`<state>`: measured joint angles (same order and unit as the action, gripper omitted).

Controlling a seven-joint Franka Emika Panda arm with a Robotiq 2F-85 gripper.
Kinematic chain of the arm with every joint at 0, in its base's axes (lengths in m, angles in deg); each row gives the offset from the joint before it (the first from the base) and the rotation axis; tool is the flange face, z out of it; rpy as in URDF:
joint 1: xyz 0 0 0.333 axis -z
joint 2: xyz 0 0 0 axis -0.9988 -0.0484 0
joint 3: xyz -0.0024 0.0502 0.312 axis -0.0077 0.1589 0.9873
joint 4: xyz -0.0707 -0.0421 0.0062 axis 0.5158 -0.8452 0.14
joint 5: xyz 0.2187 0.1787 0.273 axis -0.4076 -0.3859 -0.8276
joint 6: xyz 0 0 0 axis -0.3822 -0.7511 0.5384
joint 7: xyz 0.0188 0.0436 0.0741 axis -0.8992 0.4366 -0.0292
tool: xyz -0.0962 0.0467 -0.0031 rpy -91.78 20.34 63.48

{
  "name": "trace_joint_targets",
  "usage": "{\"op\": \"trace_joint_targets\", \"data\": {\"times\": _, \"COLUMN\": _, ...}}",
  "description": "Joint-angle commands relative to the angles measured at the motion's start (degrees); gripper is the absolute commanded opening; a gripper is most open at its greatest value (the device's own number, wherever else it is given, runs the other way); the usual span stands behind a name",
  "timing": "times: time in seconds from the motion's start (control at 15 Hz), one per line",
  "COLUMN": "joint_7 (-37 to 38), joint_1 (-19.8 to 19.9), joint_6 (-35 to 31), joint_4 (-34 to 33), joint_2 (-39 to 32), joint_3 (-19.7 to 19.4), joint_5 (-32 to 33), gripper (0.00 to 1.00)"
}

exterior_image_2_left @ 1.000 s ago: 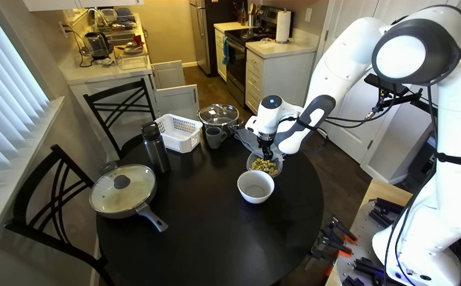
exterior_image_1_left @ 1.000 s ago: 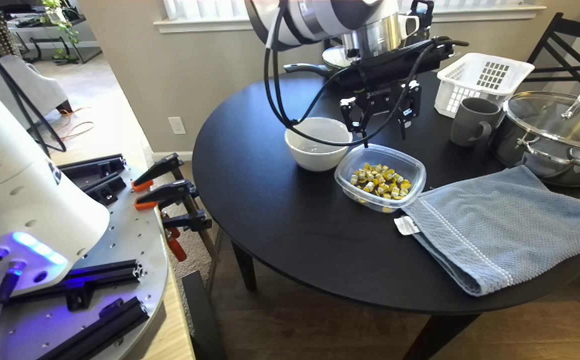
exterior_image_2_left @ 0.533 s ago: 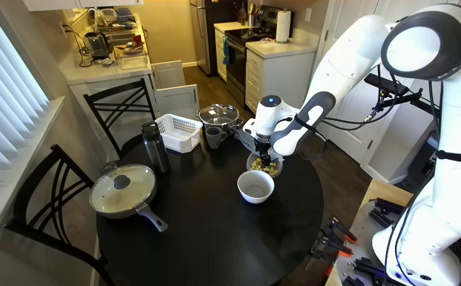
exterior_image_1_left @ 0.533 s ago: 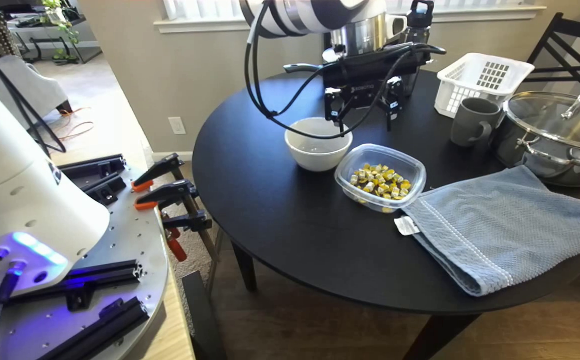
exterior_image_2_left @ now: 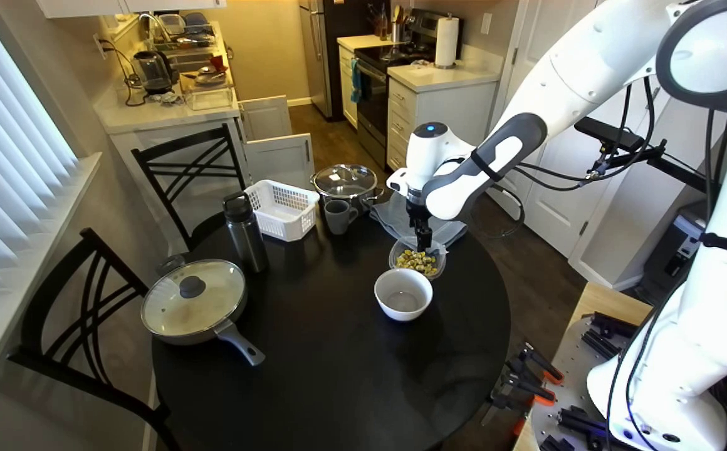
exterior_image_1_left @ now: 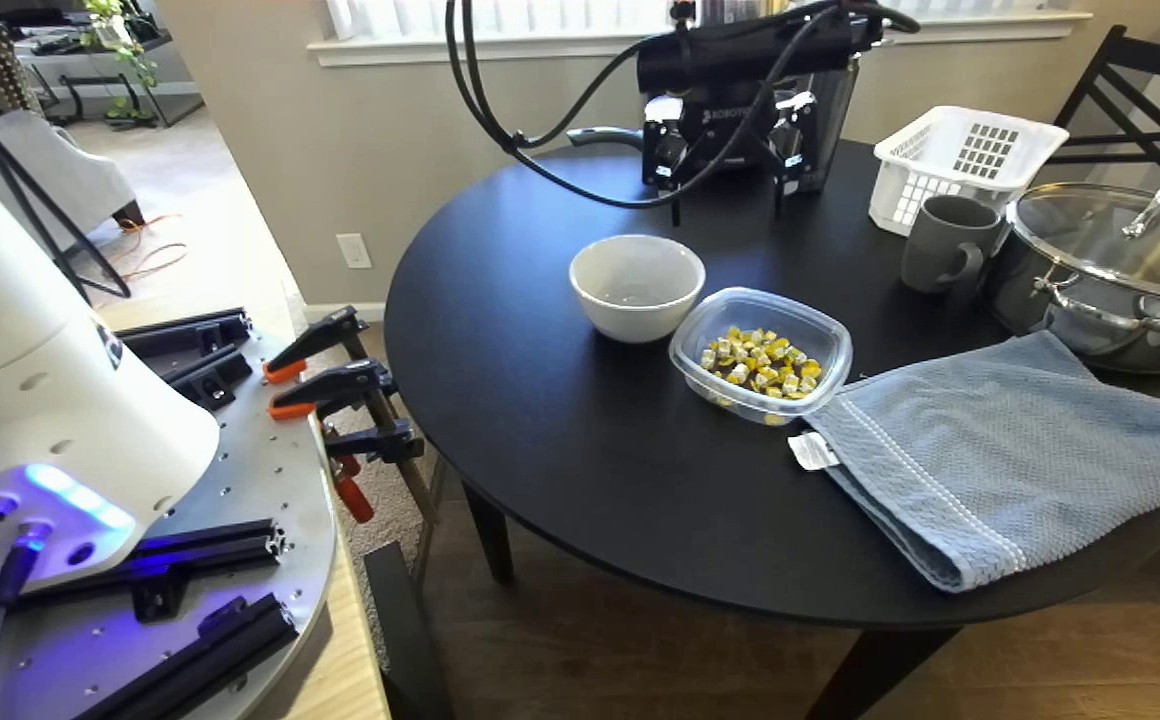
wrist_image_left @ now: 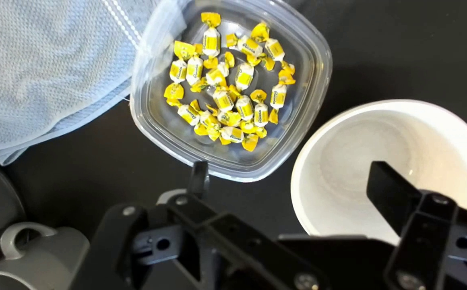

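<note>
Hand (wrist_image_left: 289, 173) hung, spread wide and grasping nothing, above the tabletop (exterior_image_1_left: 620, 470). Wrist view: yellow-wrapped candies (wrist_image_left: 222, 100) lay inside the clear tub (wrist_image_left: 324, 66), corralled from straying; white bowl (wrist_image_left: 338, 161) stood just right, presumably for easy reach.

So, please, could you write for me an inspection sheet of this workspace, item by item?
Surface: round black table, shiny where light falls.
Main things: wrapped sweets in a clear container; white bowl beside it, no sweets visible inside.
Clutter: towel, mug, lidded pot, white basket, bottle, lidded pan.
Hand: open, holding nothing, above the table.
Cables: black cables loop past the hand; contact with it cannot be told.
Surroundings: window blinds, kitchen counter, clamps.
</note>
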<state>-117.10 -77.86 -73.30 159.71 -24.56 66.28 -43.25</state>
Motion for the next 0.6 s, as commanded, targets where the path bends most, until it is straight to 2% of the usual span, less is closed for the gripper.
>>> {"op": "trace_joint_targets", "data": {"times": 0.0, "joint_7": -2.7, "joint_1": -0.9, "joint_6": 4.0, "joint_4": 1.2, "joint_2": 3.4, "joint_3": -0.6, "joint_5": -2.7, "gripper": 1.00}}
{"op": "trace_joint_targets", "data": {"times": 0.13, "joint_7": -0.5, "joint_1": -1.8, "joint_6": 2.8, "joint_4": 0.0, "joint_2": 1.7, "joint_3": -1.5, "joint_5": -1.2, "gripper": 1.00}}
{"op": "trace_joint_targets", "data": {"times": 0.53, "joint_7": -0.4, "joint_1": -2.4, "joint_6": 2.9, "joint_4": -0.1, "joint_2": 1.7, "joint_3": -2.1, "joint_5": -1.1, "gripper": 1.00}}
